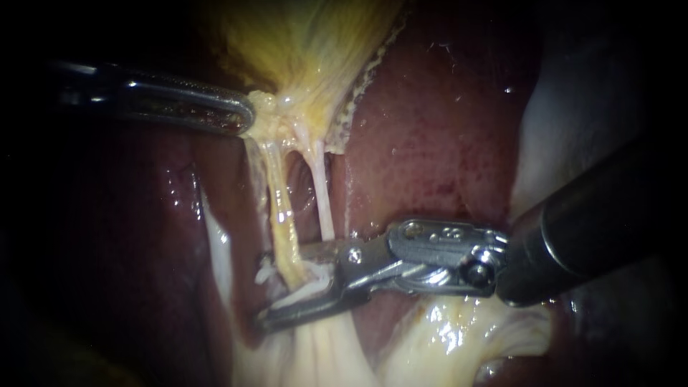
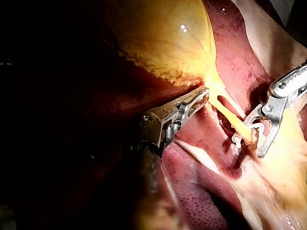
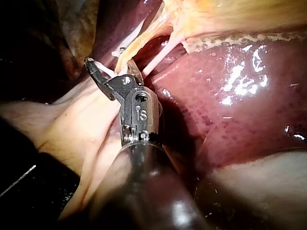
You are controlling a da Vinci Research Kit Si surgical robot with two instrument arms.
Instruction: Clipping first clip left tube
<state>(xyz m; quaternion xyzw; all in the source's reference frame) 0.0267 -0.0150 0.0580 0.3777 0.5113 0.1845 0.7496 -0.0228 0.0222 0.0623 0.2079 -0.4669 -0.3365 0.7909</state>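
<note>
2 tubes are running from the gallbladder (image 1: pixel 301 43) neck down across the liver (image 1: pixel 430 129). The left tube (image 1: pixel 281 208), yellow and glistening, is lying just beside the paler right tube (image 1: pixel 322 195). Judged soft, slippery and easily torn, it is best taken low, clear of the neck. The right instrument (image 1: pixel 281 285) is presenting its tool open there, 1 jaw on each side, with a white clip (image 1: pixel 315 285) between. The left instrument (image 1: pixel 246 116) is gripping the gallbladder neck, tool closed on it. No container is showing.
</note>
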